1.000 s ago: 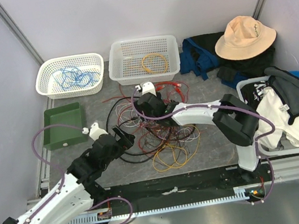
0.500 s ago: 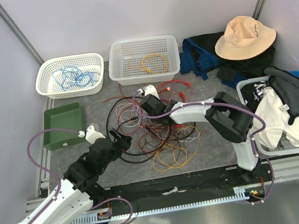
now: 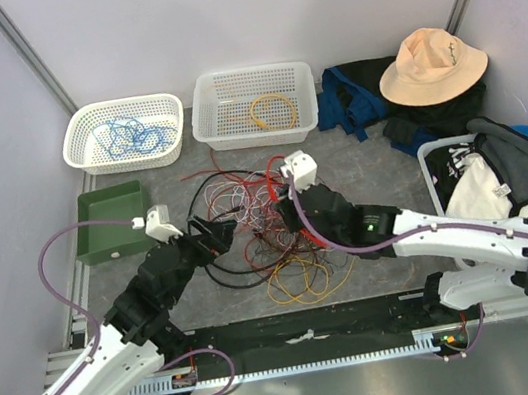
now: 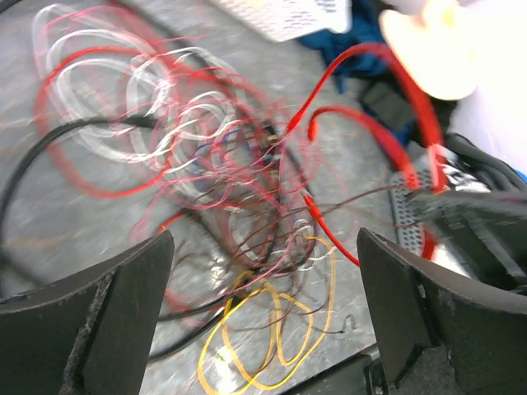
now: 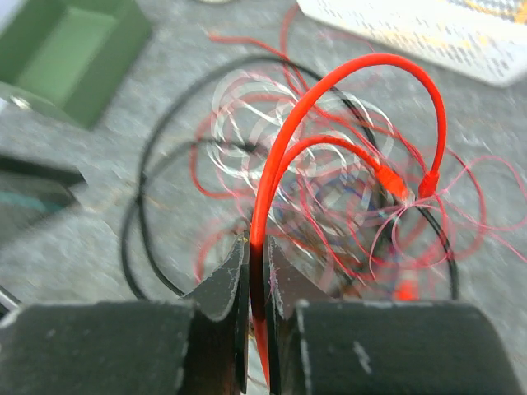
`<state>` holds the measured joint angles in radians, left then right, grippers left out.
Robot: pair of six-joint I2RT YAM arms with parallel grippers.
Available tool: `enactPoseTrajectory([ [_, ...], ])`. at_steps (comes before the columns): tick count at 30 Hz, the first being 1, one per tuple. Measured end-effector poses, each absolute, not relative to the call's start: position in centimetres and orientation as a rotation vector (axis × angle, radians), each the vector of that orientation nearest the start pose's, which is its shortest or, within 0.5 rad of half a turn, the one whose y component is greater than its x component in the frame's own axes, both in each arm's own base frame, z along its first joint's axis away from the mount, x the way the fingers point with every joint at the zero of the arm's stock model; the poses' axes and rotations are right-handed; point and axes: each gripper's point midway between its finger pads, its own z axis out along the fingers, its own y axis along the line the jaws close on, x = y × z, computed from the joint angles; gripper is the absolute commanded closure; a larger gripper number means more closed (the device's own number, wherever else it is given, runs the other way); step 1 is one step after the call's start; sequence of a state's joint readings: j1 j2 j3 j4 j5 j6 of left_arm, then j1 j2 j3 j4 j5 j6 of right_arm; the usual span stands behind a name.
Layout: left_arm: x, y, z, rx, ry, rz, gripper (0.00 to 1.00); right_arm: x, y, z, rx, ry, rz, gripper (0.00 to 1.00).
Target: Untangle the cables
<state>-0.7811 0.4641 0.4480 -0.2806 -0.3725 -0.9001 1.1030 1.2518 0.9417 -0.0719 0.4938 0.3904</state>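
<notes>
A glossy red cable (image 5: 350, 72) is pinched in an arch by the right gripper (image 5: 256, 253) over thin looping cables (image 3: 251, 210) heaped mid-way on the mottled grey table (image 3: 365, 162), while the left gripper (image 4: 263, 240) is spread wide.

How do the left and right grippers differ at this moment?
The left gripper stands wide open, holding nothing; the right gripper is shut on a red cable. The left gripper sits at the cable tangle's left edge, the right gripper over its right part. Both point into the tangle.
</notes>
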Motion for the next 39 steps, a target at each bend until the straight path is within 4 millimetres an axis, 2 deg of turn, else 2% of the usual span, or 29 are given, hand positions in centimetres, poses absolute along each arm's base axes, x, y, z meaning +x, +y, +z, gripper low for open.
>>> enactPoseTrajectory([
  [4,21.8,-18.4,20.7,-0.284,1.843,-0.888,0.00,22.7,29.7,20.3,-0.385,1.929,0.514,1.00],
  [7,22.2,-20.1,21.6,-0.239,1.816,-0.954,0.00,21.7,28.8,19.1,-0.415,1.944,0.525,1.00],
  [11,22.5,-23.0,22.7,-0.171,1.769,-1.086,0.00,21.0,28.3,18.8,-0.440,1.937,0.554,1.00],
  [18,23.4,-27.3,20.5,-0.062,1.879,-1.157,0.18,20.5,28.5,19.5,-0.461,1.916,0.594,1.00],
  [23,24.2,-29.5,21.0,-0.020,1.892,-1.200,0.24,20.2,28.8,19.5,-0.475,1.915,0.616,1.00],
  [25,24.4,-29.9,21.1,-0.011,1.889,-1.212,0.30,20.1,28.8,19.4,-0.480,1.918,0.618,1.00],
  [26,24.5,-30.1,21.1,-0.008,1.886,-1.217,0.33,20.1,28.8,19.3,-0.484,1.920,0.620,1.00],
  [29,24.6,-30.6,21.3,0.006,1.883,-1.239,0.61,19.9,28.8,18.9,-0.492,1.925,0.620,1.00],
  [30,24.6,-30.9,21.3,0.010,1.886,-1.247,0.86,19.9,28.8,18.8,-0.494,1.927,0.620,1.00],
  [31,24.6,-31.1,21.2,0.016,1.891,-1.256,0.97,19.8,28.8,18.7,-0.496,1.928,0.620,1.00],
  [32,24.6,-31.4,21.1,0.018,1.897,-1.266,0.98,19.8,28.7,18.7,-0.496,1.928,0.620,1.00],
  [34,24.6,-31.9,21.0,0.041,1.898,-1.291,0.98,19.7,28.5,18.5,-0.497,1.935,0.611,0.94],
  [37,24.5,-32.3,21.3,0.063,1.893,-1.314,0.98,19.7,28.2,18.4,-0.492,1.940,0.601,0.66],
  [38,24.5,-32.3,21.5,0.065,1.892,-1.314,0.98,19.7,28.1,18.5,-0.486,1.939,0.604,0.46],
  [39,24.5,-32.2,21.6,0.069,1.895,-1.305,0.98,19.7,28.0,18.8,-0.478,1.931,0.605,0.36],
])
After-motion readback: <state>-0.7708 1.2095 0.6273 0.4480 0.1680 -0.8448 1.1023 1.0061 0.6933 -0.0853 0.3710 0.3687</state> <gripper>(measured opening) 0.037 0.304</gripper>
